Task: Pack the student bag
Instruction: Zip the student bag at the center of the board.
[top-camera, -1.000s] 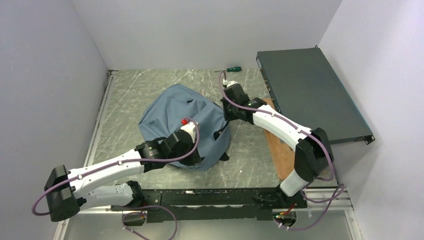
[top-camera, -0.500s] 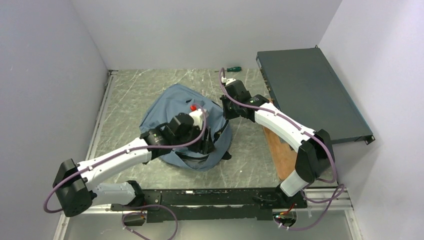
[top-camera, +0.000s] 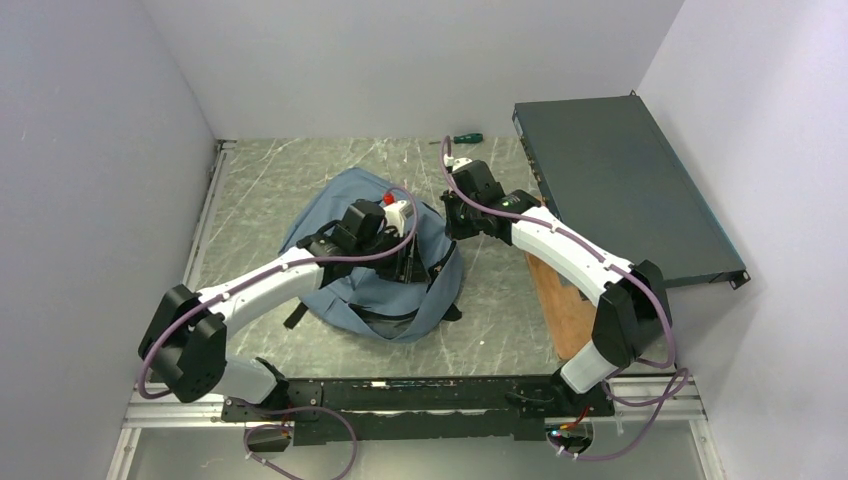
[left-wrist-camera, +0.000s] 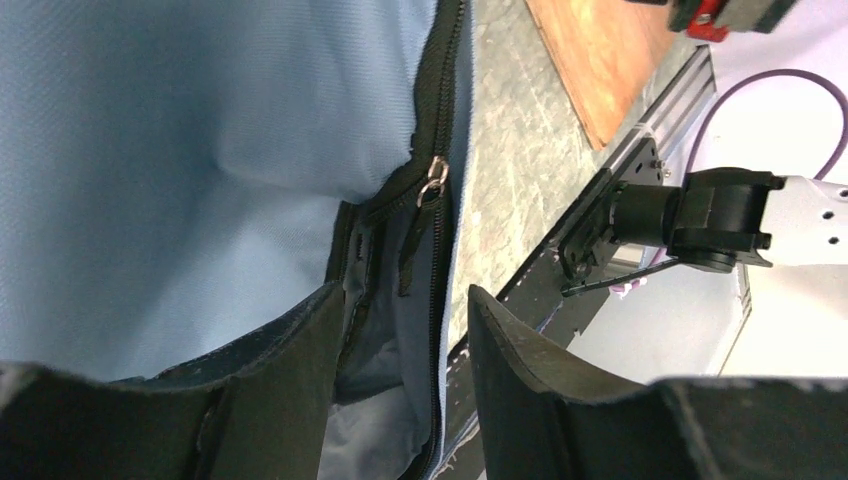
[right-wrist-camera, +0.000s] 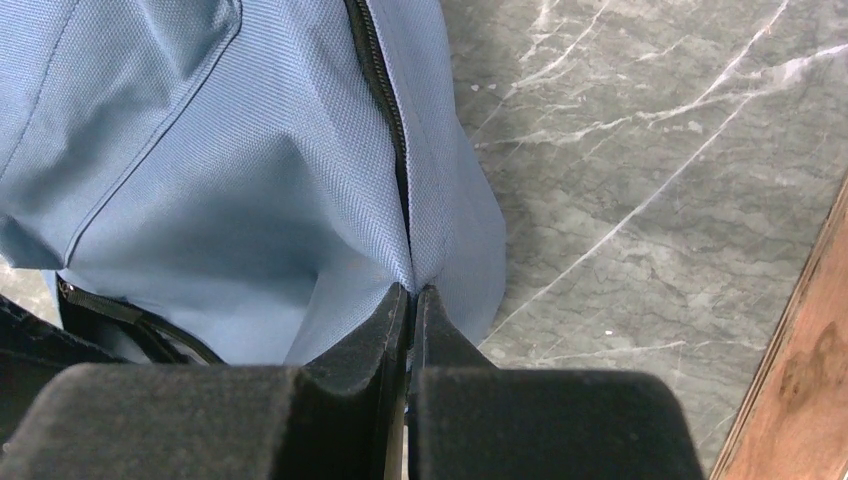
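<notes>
OK, status, big to small.

Worktop (top-camera: 270, 190): scratched grey slab.

Dark metal box (top-camera: 620, 190): flat, sitting at the far right corner and running down the right edge.

Student bag (top-camera: 330, 205): mid-worktop, slumped flat with its rounded top toward the far edge. A dark mouth is partly open on its near right side.

Wooden board (top-camera: 555, 300): along the right edge and partly under the box. It's apart from the bag.

Right gripper (right-wrist-camera: 412, 292): fingers together, pinching the bag's fabric right at the zip seam on the bag's right edge. Looks like an anchor hold.

Left gripper (left-wrist-camera: 405, 300): fingers apart, nothing between them. It's poised over the bag's open section, pointing along the zip line.

Screwdriver (top-camera: 465, 138): green handle, at the far edge, close beside the right arm's wrist.

Zip pull (left-wrist-camera: 436, 175): small metal tab where the closed track meets the open part.

Key geometry:
- The pull lies straight ahead of the left fingertips, near but not touching.
- The zip track's long axis runs roughly in line with the left fingers, not across them.
- The left arm is nearer the pull; the right is busy on the seam.

My read: the next move is left only. It either grabs the pull or goes into the mouth to widen it, and can't tell which. Risk is snagging loose lining instead of the tab.
</notes>
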